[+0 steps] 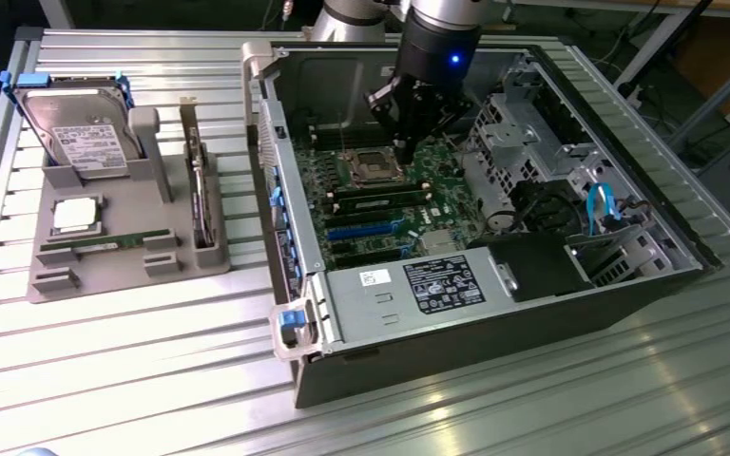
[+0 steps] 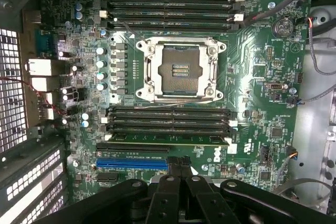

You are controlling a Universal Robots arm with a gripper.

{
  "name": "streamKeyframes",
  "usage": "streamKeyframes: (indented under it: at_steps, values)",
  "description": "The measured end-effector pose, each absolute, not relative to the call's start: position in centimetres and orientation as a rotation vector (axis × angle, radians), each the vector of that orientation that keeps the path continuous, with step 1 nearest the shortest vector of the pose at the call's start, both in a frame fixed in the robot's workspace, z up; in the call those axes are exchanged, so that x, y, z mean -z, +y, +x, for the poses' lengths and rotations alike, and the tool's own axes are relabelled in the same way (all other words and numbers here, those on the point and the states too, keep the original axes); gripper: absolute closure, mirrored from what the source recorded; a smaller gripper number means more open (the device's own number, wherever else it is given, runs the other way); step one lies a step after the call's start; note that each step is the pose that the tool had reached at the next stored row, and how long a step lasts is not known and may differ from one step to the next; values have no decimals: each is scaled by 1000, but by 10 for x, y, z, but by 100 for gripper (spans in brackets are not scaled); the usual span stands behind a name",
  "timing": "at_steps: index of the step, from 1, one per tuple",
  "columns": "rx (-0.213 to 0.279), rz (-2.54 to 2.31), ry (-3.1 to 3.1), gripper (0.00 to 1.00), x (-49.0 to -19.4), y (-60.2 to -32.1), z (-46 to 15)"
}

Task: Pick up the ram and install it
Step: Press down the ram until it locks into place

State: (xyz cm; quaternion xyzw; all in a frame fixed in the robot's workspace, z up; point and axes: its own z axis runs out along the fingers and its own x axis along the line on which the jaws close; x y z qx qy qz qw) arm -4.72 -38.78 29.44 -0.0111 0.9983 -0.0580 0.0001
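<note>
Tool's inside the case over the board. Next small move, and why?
Probably lift straight up, out of the case. The tool hangs shut and seemingly empty above the motherboard, while the ram lies on the grey tray at the exterior view's left, outside the case walls.

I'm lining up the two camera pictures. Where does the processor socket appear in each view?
Exterior view: the processor socket sits on the green motherboard, toward the far end of the open case.
Wrist view: the processor socket lies between the two banks of memory slots.
Shared landmark: the blue expansion slot.
</note>
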Motion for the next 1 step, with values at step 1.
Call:
streamKeyframes:
  at_steps: [1]
  values:
    - [182, -35, 3136, 89, -294, -388, -47]
